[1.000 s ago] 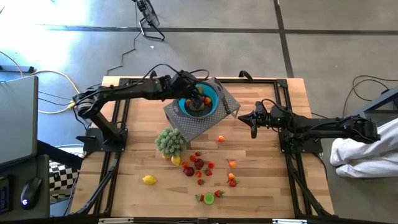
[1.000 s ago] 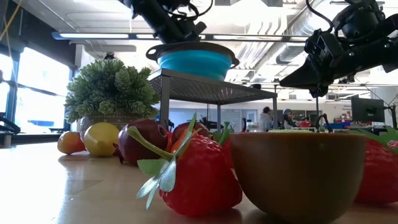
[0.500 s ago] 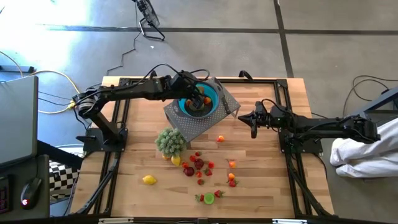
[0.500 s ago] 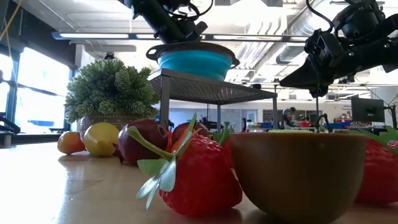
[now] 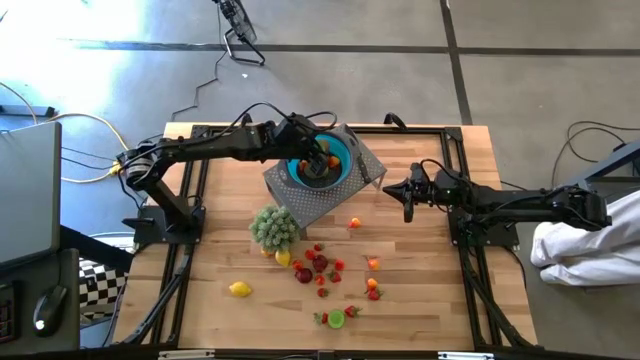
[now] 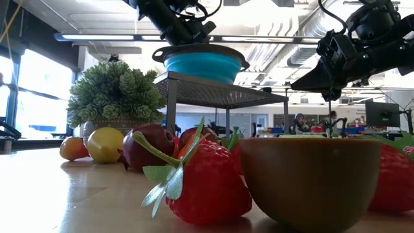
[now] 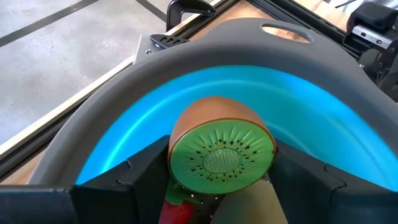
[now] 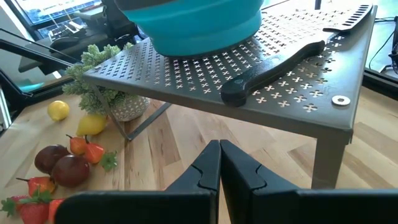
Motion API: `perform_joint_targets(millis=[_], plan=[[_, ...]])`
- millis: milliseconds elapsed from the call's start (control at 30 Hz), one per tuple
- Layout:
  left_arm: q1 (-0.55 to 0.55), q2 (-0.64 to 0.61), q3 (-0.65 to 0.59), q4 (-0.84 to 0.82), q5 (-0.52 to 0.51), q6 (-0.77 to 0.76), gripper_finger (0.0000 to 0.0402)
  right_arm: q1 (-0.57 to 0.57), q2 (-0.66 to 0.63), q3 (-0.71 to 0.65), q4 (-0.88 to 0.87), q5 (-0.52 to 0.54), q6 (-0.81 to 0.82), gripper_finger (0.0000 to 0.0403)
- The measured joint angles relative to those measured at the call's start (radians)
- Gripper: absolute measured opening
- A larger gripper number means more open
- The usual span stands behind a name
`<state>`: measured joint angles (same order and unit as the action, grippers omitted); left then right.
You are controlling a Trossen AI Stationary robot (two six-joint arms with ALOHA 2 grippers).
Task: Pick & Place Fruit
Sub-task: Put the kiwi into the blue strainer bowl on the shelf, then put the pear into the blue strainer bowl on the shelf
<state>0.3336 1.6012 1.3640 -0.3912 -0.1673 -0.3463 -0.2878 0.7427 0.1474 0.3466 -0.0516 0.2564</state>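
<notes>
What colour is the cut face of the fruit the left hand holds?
Green with dark seeds, on the brown-skinned kiwi half; clearest in the left wrist view.

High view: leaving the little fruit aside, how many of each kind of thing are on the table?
Robot arms: 2
Metal rack: 1
Blue bowl: 1
Potted plant: 1
Black-handled spatula: 1
Total: 6

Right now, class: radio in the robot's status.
Left gripper over blue bowl, shut on kiwi half. Right gripper shut, empty, waiting beside rack. Nothing blocking.

wooden table [image 5: 430,300] | metal rack [image 5: 310,200] | potted plant [image 5: 273,227] | fruit [image 5: 320,265]
</notes>
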Motion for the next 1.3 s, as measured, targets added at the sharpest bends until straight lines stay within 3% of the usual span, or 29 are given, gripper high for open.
perform_joint_targets(millis=[733,1300], plan=[[0.0,0.0,-0.001,0.065,-0.001,0.04,0.0243,0.0,0.0,0.0,0.0,-0.003,-0.025,0.0002],[0.0,0.0,-0.001,0.067,-0.001,0.05,0.0294,0.0,0.0,0.0,0.0,-0.004,-0.025,0.0002]])
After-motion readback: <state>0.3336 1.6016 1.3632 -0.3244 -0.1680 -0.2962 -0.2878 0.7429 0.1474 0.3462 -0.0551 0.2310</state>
